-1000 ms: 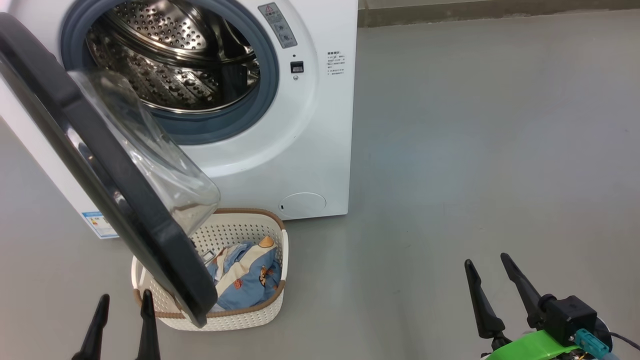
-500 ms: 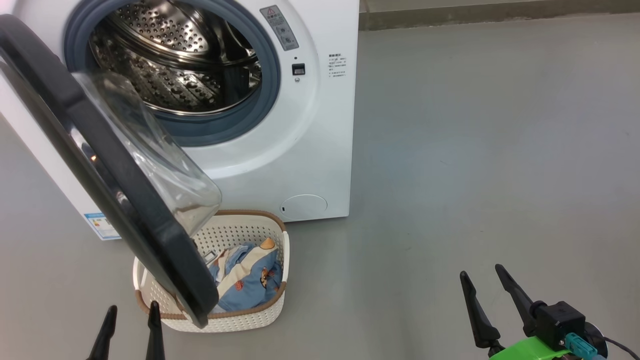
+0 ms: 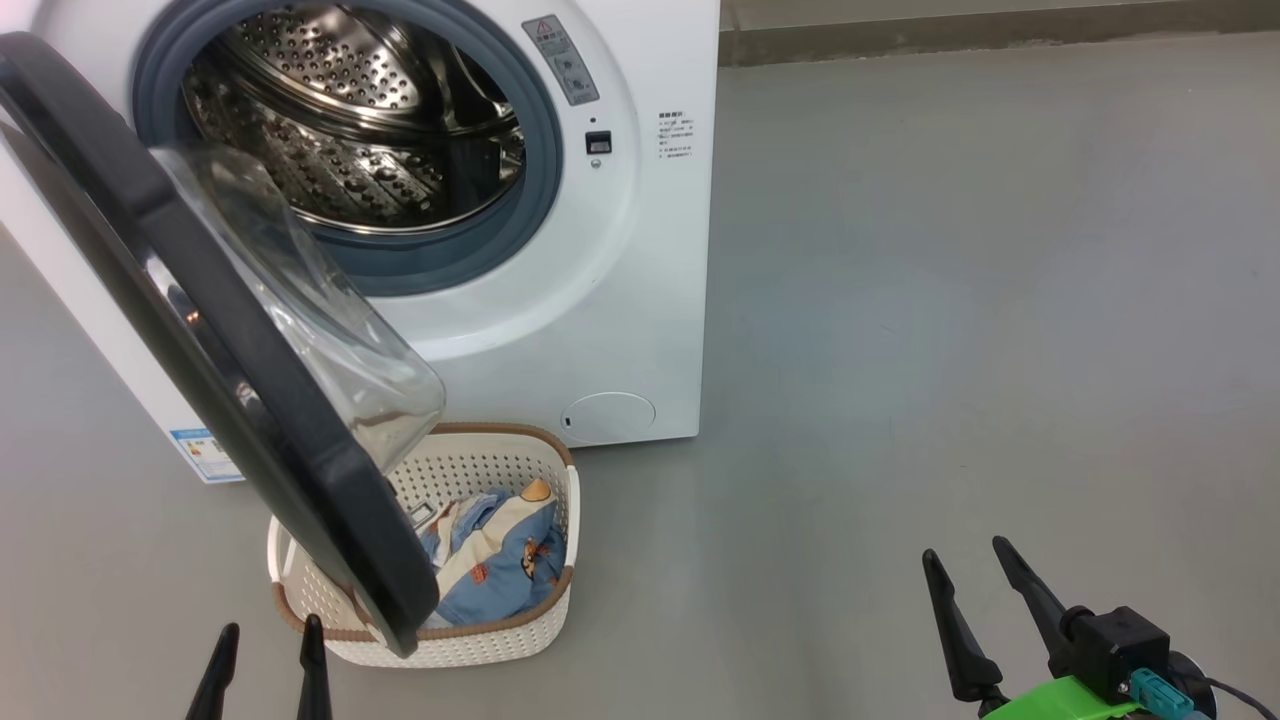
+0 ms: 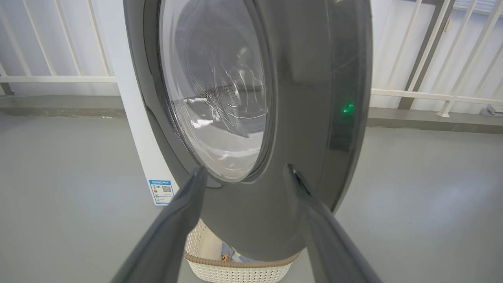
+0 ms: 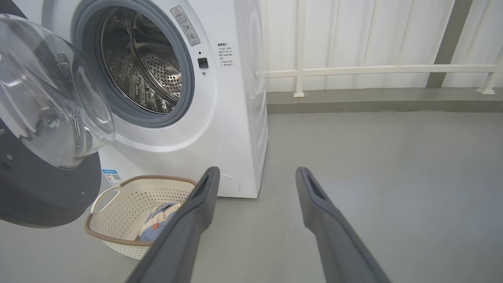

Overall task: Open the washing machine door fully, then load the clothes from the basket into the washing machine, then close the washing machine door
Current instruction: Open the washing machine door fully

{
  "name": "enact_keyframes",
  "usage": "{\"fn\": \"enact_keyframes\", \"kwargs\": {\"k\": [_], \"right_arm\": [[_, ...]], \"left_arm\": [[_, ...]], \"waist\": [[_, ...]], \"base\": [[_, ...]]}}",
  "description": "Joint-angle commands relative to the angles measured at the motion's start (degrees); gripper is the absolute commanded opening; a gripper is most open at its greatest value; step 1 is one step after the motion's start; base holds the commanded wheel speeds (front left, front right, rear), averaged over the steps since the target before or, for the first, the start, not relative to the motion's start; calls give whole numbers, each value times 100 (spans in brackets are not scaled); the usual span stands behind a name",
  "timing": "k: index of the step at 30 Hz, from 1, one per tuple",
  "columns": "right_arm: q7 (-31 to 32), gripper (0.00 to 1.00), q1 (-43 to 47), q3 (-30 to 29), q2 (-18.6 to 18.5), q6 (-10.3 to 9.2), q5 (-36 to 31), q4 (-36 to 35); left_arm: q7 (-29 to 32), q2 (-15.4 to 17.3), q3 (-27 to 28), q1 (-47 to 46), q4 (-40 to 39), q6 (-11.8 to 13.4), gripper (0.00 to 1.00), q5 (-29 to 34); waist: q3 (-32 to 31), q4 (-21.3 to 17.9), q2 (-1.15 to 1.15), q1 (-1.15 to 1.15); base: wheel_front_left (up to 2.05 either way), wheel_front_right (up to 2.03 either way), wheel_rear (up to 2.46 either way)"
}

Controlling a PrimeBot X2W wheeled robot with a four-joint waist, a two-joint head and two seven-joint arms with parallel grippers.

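Observation:
The white washing machine (image 3: 640, 300) stands at the upper left with its steel drum exposed. Its black-rimmed washing machine door (image 3: 200, 340) hangs partly open, the glass bowl jutting over the basket (image 3: 500, 630). The cream basket sits on the floor before the machine and holds light-blue and cream clothes (image 3: 495, 565). My left gripper (image 3: 268, 635) is open at the bottom left, just short of the door's lower edge (image 4: 251, 220). My right gripper (image 3: 968, 558) is open and empty over bare floor at the lower right; its wrist view shows the basket (image 5: 118, 212) and clothes (image 5: 159, 222).
Grey floor (image 3: 950, 300) stretches wide to the right of the machine. A white railing (image 5: 373, 70) and a low kerb run along the back wall behind the machine.
Both grippers have sunk lower in the head view, and the whole scene has shifted slightly down and right as the camera moved. Door, basket and clothes stay put.

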Motion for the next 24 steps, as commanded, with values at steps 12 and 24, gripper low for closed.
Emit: {"fn": "enact_keyframes", "kwargs": {"k": [12, 24], "right_arm": [[-68, 100, -132, 132, -12, 17, -7, -39], [-68, 100, -102, 125, -12, 17, 24, -51]], "left_arm": [[-32, 75, 222, -139, -244, 44, 0, 33], [-32, 75, 511, -608, -2390, -106, 0, 66]], "waist": [[-18, 2, 0, 0], [-25, 23, 0, 0]], "base": [[0, 0, 0], [0, 0, 0]]}}
